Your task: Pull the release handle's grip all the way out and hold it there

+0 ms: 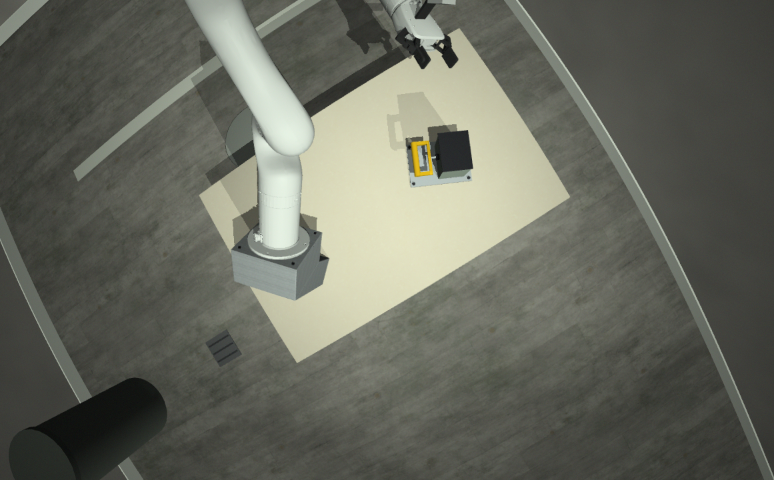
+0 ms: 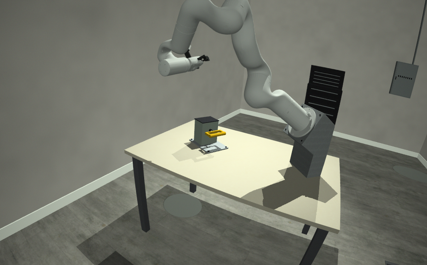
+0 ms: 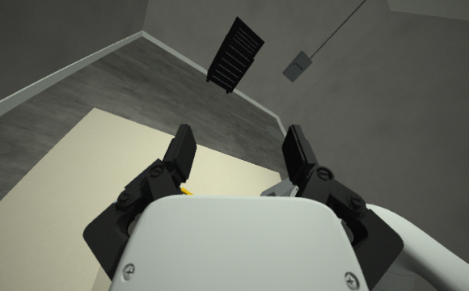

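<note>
The top and wrist views show the claw (image 3: 238,151) spread, empty – yellow handle (image 1: 421,158) far below, beside its box (image 1: 454,150)

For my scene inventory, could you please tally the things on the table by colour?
Yellow: 1, the release handle's grip.
Black-topped: 1, the housing.
Light grey: 1, the base plate under both.
Dark grey: 1, the arm's pedestal.
Total: 4. The open gripper hangs in the air, holding nothing.
</note>
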